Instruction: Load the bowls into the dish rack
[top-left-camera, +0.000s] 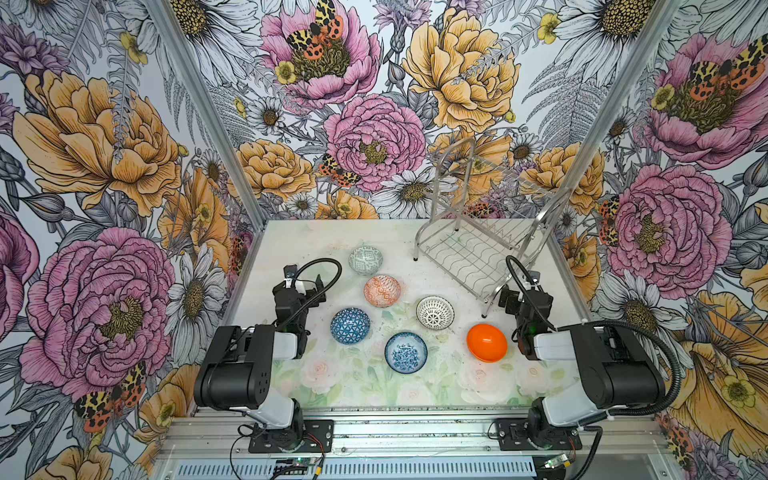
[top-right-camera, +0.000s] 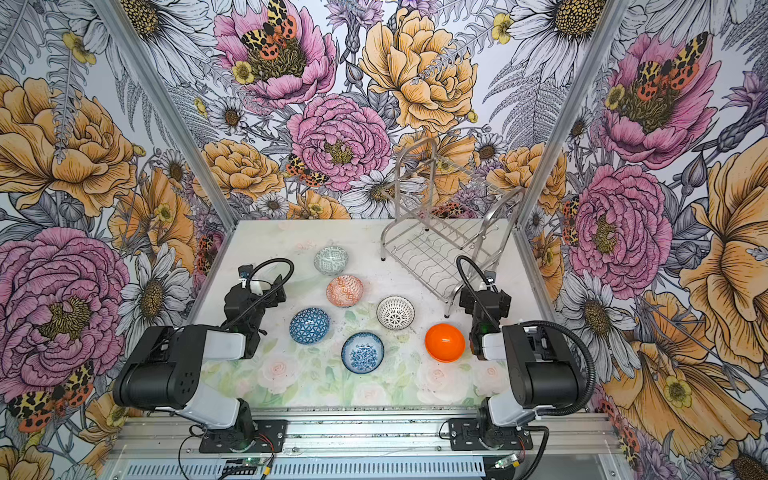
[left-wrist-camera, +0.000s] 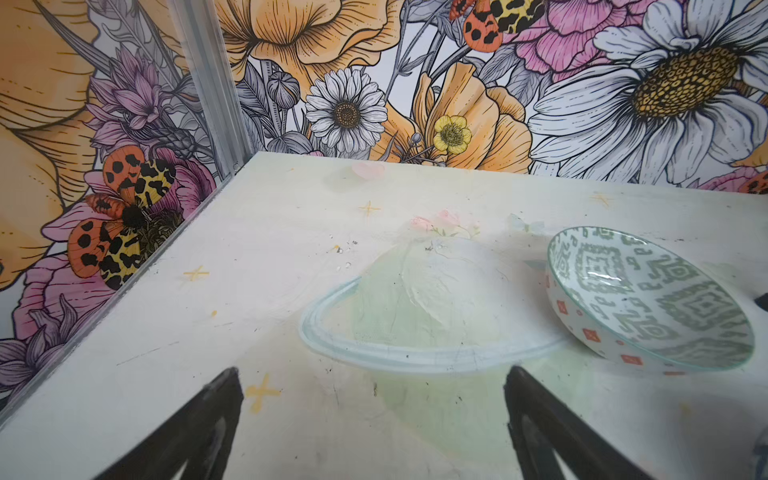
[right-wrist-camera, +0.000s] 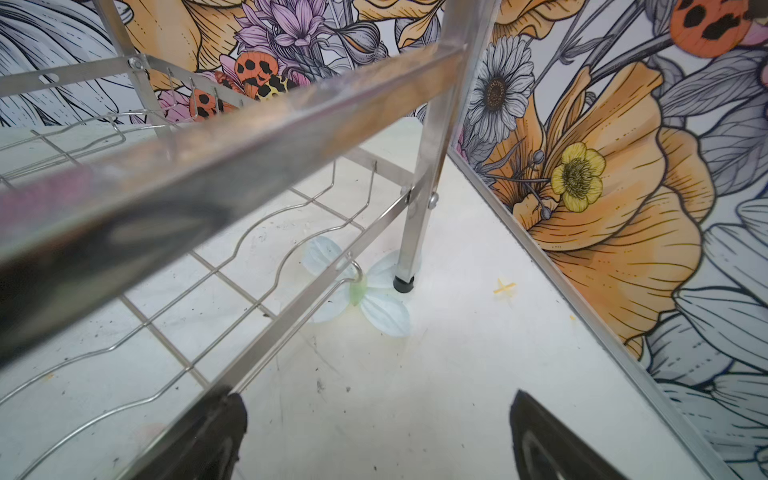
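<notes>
Site: a pale, flower-printed surface (top-left-camera: 299, 241) enclosed by floral-papered walls (top-left-camera: 104, 166).
Rack position: the dish rack (top-left-camera: 482, 245) stands at the far right of the surface, set askew and close to the right-hand wall, as both top views show.
Bowls, overall: all six rest on the surface, each apart from the dish rack.
Bowl 1: the grey-green bowl (top-left-camera: 365, 260) is farthest from the arms, to the left of the dish rack.
Bowl 2: the orange-white bowl (top-left-camera: 382, 291) sits just beside the grey-green bowl, on its near side.
Bowl 3: the blue triangle-pattern bowl (top-left-camera: 350, 326) lies closest to the left arm (top-left-camera: 245, 365).
Bowl 4: the blue floral bowl (top-left-camera: 406, 352) is nearest the front edge, between the two arms.
Bowl 5: the black-and-white lattice bowl (top-left-camera: 435, 312) is near the rack's front corner.
Bowl 6: the plain orange bowl (top-left-camera: 486, 342) lies just beside the right arm (top-left-camera: 615, 365).
Left arm tooling: the left fingers (left-wrist-camera: 199, 428) are spread wide over bare surface with nothing between them. The grey-green bowl lies off to one side, clear of them.
Right arm tooling: the right fingers (right-wrist-camera: 208, 436) are spread wide and hold nothing. One tip sits close against the rack's lower rail; contact cannot be determined.
Rack detail: in the right wrist view, the lower tier shows wavy wire slots, and a leg ends in a black foot (right-wrist-camera: 404, 283) on the surface.
</notes>
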